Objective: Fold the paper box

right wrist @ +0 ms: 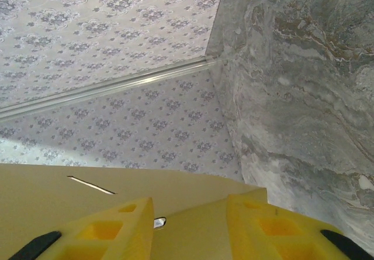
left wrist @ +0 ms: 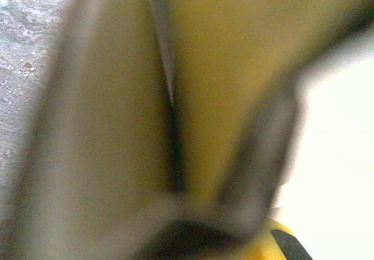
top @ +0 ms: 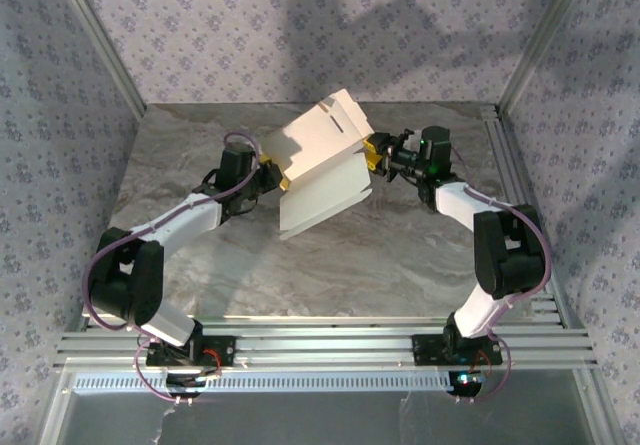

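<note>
top: above-behind, whole table (top: 330, 270) | wrists: both close on paper box (top: 320, 170), left blurred

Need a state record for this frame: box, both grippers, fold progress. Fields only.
object: paper box, thin card, white face toward the top camera
pose: tilted, held up between the two arms over the table
left gripper: shut on the box's left edge
right gripper: at the box's right edge, jaws apart, no firm grip visible
fold progress: panels and flaps spread, not yet a closed box
unclear: whether the box's near edge touches the table
</note>
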Controlling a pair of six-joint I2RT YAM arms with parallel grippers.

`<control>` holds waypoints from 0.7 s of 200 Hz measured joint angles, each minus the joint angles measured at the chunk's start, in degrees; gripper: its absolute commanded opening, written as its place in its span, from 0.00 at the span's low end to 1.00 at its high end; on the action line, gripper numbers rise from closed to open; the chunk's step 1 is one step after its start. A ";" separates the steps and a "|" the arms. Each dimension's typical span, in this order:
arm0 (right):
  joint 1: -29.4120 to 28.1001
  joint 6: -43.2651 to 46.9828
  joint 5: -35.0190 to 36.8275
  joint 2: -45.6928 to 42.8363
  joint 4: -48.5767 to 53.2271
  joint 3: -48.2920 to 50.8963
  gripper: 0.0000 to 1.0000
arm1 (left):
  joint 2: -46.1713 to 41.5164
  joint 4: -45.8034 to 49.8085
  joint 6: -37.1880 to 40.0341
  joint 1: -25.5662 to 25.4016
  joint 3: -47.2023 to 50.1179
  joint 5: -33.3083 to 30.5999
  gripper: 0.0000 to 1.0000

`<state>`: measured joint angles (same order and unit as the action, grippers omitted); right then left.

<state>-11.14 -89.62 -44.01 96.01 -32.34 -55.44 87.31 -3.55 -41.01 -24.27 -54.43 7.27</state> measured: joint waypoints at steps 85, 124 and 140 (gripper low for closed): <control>-1.84 9.33 5.84 -3.34 16.31 -3.32 0.37 | 0.00 7.76 0.90 -3.10 -4.24 -10.64 0.00; -1.88 14.80 12.26 -3.89 27.82 -7.23 0.37 | -0.52 13.05 2.62 -8.55 -7.76 -21.53 0.00; -1.88 16.24 14.58 -3.91 30.88 -7.96 0.37 | -0.55 15.45 3.61 -10.93 -9.35 -26.47 0.00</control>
<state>-13.02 -73.38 -29.43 92.09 -1.45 -63.40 86.76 11.90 -37.41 -35.20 -63.79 -19.20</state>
